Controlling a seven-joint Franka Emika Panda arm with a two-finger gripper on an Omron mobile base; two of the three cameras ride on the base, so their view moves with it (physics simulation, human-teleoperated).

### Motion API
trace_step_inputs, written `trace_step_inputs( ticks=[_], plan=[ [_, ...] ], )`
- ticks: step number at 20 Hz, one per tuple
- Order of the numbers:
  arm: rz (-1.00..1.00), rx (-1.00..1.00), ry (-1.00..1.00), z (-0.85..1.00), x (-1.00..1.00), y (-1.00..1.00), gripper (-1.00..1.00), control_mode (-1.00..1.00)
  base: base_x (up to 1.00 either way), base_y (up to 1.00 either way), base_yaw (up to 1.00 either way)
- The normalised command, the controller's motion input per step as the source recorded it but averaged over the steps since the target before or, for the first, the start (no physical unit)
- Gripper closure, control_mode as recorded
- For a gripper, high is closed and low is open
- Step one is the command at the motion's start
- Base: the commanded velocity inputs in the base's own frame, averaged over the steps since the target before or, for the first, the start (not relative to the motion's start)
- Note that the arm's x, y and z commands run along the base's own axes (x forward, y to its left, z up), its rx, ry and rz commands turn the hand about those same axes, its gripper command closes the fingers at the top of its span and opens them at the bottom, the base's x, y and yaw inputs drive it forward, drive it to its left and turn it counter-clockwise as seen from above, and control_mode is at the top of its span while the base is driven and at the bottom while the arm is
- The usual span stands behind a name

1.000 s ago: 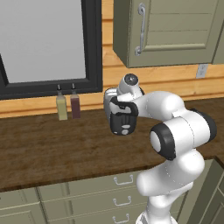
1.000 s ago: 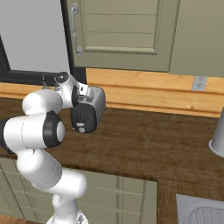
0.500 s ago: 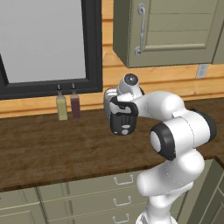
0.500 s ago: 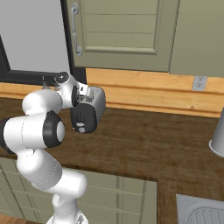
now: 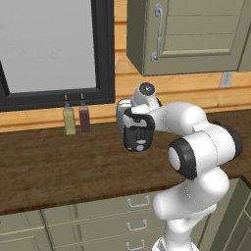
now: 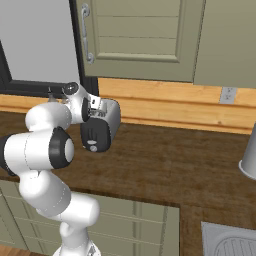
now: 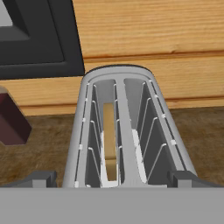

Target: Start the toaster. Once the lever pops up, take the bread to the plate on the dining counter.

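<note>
A white robot arm bends over a dark wood countertop (image 5: 59,166) in a kitchen, its hand poised above the toaster (image 6: 102,127), a small silver two-slot model standing near the wooden back wall. The toaster's black end panel (image 6: 95,136) faces out toward the room, with a round knob (image 6: 91,148) low on it; the lever is too small to make out. Seen from the hand, the gripper (image 7: 116,177) sits directly over the toaster's top, its two dark fingertips (image 7: 41,178) spread wide apart, one at each side of the body and closed on nothing. The bread (image 7: 109,140), a thin tan slice, stands on edge in the left of the two slots, sunk below the rim between the wire guides; the other slot shows only its grey walls. To the toaster's left, against the wall, stand two small bottles side by side, one pale yellow (image 5: 69,119) and one dark red (image 5: 85,117), beneath a black-framed window (image 5: 49,49). Grey-green cabinet doors (image 5: 191,34) with metal handles hang above, and drawers (image 5: 132,211) line the counter's front. At the far right a grey cylindrical vessel (image 6: 248,157) stands on the counter.
</note>
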Motion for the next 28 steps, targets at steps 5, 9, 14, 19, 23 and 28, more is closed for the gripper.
trace_step_inputs(
  ticks=[5,9,14,19,23,28],
  plan=[
    [0.0,0.0,0.0,0.0,0.0,0.0,-1.0,-1.0,0.0,0.0,0.0],
    [0.0,0.0,0.0,0.0,0.0,0.0,-1.0,-1.0,0.0,0.0,0.0],
    [0.0,0.0,0.0,0.0,0.0,0.0,-1.0,-1.0,0.0,0.0,0.0],
    [0.0,0.0,0.0,0.0,0.0,0.0,-1.0,-1.0,0.0,0.0,0.0],
    [0.0,0.0,0.0,0.0,0.0,0.0,-1.0,-1.0,0.0,0.0,0.0],
    [0.0,0.0,0.0,0.0,0.0,0.0,-1.0,-1.0,0.0,0.0,0.0]
  ],
)
